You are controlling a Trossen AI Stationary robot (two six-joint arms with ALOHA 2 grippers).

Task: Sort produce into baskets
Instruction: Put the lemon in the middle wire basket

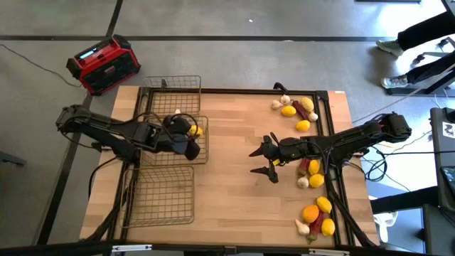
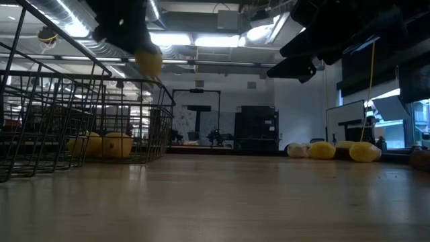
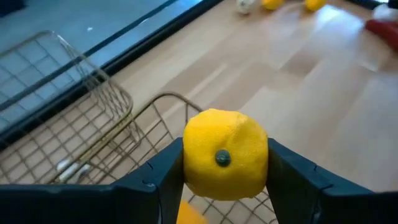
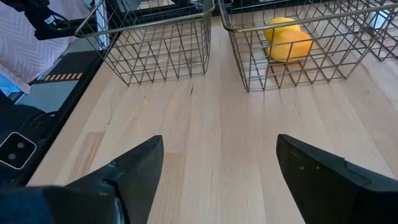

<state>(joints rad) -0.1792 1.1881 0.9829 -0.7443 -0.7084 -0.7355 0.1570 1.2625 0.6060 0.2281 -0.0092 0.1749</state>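
My left gripper [image 1: 193, 137] is shut on a yellow lemon [image 3: 225, 154], held above the middle wire basket [image 1: 201, 153]. The low view shows the lemon [image 2: 149, 62] higher than the basket's rim. A lemon and an orange lie on that basket's floor and also show in the right wrist view [image 4: 286, 40]. My right gripper [image 1: 261, 161] is open and empty over the bare middle of the table, its fingers [image 4: 134, 165] spread wide. More lemons, garlic, an orange and red chilies lie in groups along the table's right side [image 1: 295, 110] [image 1: 311, 174] [image 1: 318, 217]. My left gripper pinches the lemon between its two fingers [image 3: 165, 174], one on each opposite side [image 3: 189, 158]. The lemon's stem end faces the wrist camera. The fingers come from the table's left, slanting down. The lemon is lifted clear, over the middle basket.
A far basket [image 1: 170, 89] and a near basket [image 1: 163, 195] flank the middle one on the table's left. A red-and-black box [image 1: 103, 64] stands on the floor beyond the far left corner. Bare wood lies between the baskets and the produce.
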